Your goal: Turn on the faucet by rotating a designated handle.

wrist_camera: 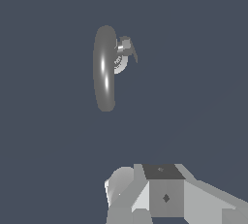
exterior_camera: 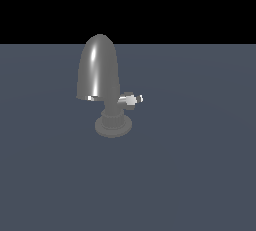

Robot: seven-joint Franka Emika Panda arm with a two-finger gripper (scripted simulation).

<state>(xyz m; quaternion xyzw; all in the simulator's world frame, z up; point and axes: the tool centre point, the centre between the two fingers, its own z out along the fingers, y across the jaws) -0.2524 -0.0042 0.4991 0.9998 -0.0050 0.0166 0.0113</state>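
Note:
The faucet (exterior_camera: 99,67) is glossy grey metal with a tall bullet-shaped dome, a short neck and a round ribbed base (exterior_camera: 114,126). It stands on the dark floor left of centre in the exterior view. The handle (exterior_camera: 131,99) is a short silvery stub with a white tip, sticking out of the neck toward the exterior view's right. The wrist view looks down on the faucet (wrist_camera: 104,68) from a distance, with the handle (wrist_camera: 125,47) beside the dome. Grey blocky parts of my arm or gripper (wrist_camera: 164,194) show in the wrist view, far from the faucet. No fingers can be made out.
A flat dark blue-grey floor (exterior_camera: 200,175) surrounds the faucet. No other objects are in view. The arm does not appear in the exterior view.

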